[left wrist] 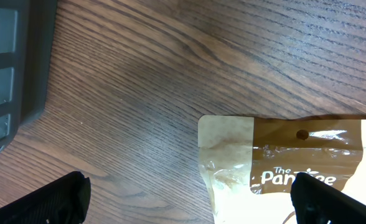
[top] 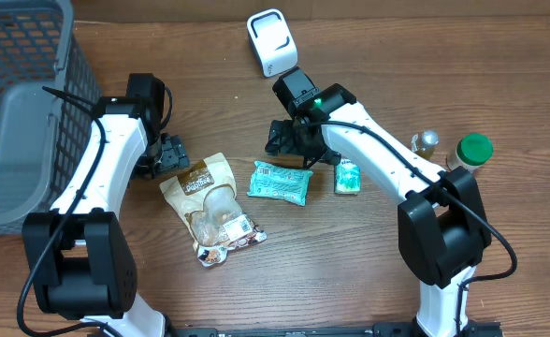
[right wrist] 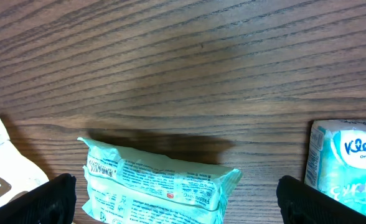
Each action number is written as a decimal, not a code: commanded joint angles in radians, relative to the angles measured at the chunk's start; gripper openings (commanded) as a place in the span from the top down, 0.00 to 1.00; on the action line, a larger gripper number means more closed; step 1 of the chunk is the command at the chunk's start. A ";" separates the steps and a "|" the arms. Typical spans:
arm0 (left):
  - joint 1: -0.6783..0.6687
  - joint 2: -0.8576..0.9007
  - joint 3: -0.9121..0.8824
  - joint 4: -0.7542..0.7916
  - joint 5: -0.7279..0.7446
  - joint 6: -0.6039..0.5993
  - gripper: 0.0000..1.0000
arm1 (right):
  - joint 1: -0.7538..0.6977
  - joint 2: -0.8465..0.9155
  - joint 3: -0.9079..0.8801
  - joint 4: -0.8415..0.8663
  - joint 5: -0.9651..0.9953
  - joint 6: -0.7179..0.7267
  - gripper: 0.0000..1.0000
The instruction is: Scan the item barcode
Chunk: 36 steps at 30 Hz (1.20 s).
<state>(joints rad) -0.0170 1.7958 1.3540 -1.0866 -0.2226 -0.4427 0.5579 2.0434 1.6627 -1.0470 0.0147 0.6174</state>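
Observation:
A white barcode scanner (top: 271,42) stands at the back of the table. Three items lie mid-table: a brown snack pouch (top: 214,206), a teal wipes pack (top: 280,181) and a small Kleenex pack (top: 348,176). My left gripper (top: 170,154) hovers open over the pouch's top edge (left wrist: 282,155), its fingertips (left wrist: 52,199) wide apart around the pouch's left corner. Open too, my right gripper (top: 289,140) hangs above the wipes pack (right wrist: 158,183), which lies between its spread fingertips (right wrist: 323,202). Neither gripper holds anything.
A grey mesh basket (top: 22,112) fills the left edge, its corner (left wrist: 15,56) close to my left gripper. A green-lidded jar (top: 471,152) and a small bottle (top: 426,142) stand at the right. The Kleenex pack (right wrist: 348,162) lies just right of my right gripper.

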 commanded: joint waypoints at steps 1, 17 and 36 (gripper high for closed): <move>0.003 0.011 0.000 0.045 -0.019 -0.007 0.00 | -0.003 -0.023 0.014 0.004 0.010 0.004 0.00; -0.028 0.011 0.000 0.046 0.479 -0.004 0.96 | -0.003 -0.023 0.014 0.004 0.010 0.004 0.00; -0.257 0.011 0.000 0.107 0.422 0.023 0.96 | -0.004 -0.023 0.014 -0.035 -0.025 0.004 0.00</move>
<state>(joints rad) -0.2543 1.7958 1.3525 -0.9924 0.2058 -0.4126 0.5579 2.0434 1.6627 -1.0641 0.0025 0.6178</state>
